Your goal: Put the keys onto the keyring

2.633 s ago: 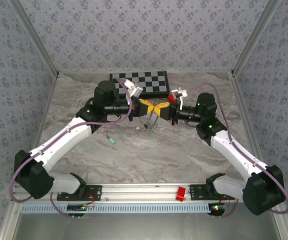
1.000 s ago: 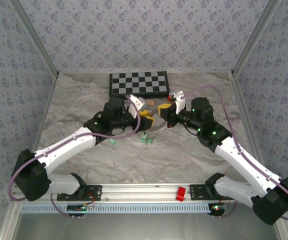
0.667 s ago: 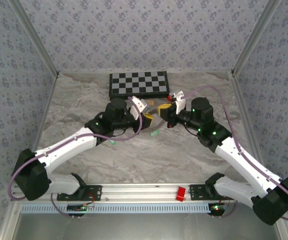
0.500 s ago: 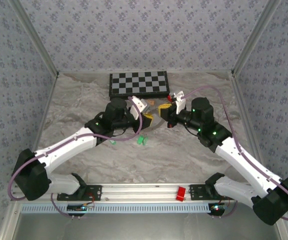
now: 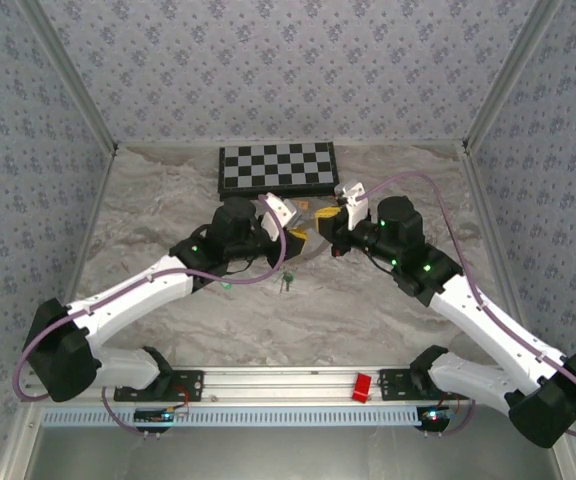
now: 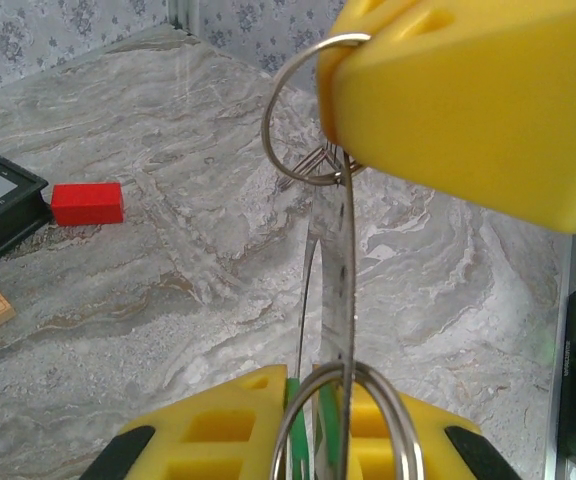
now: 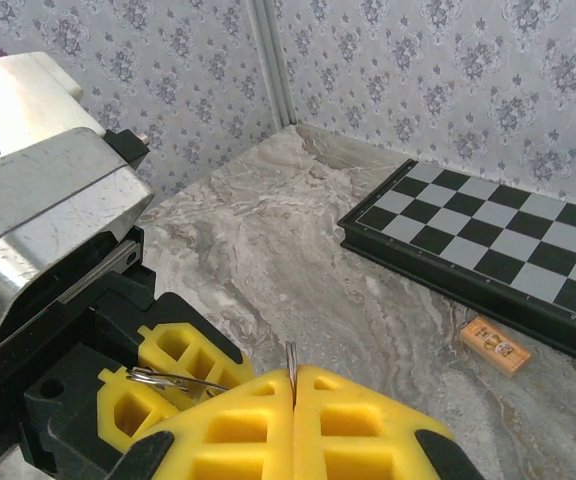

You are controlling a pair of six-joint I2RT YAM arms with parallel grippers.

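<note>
Jaws on both sides were closed, the left gripper [image 6: 313, 405] and right gripper [image 7: 293, 388] each pinching the thin keyring [image 6: 345, 260] in the air while 1 key [image 5: 286, 281] lay on the table [image 5: 368, 300] below, so an uneven pull could bend or drop the ring.

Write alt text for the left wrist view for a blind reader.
A thin metal keyring stretches between the left gripper's yellow jaws at the bottom and the right gripper's at upper right, above a marble table. A red block lies left.
</note>
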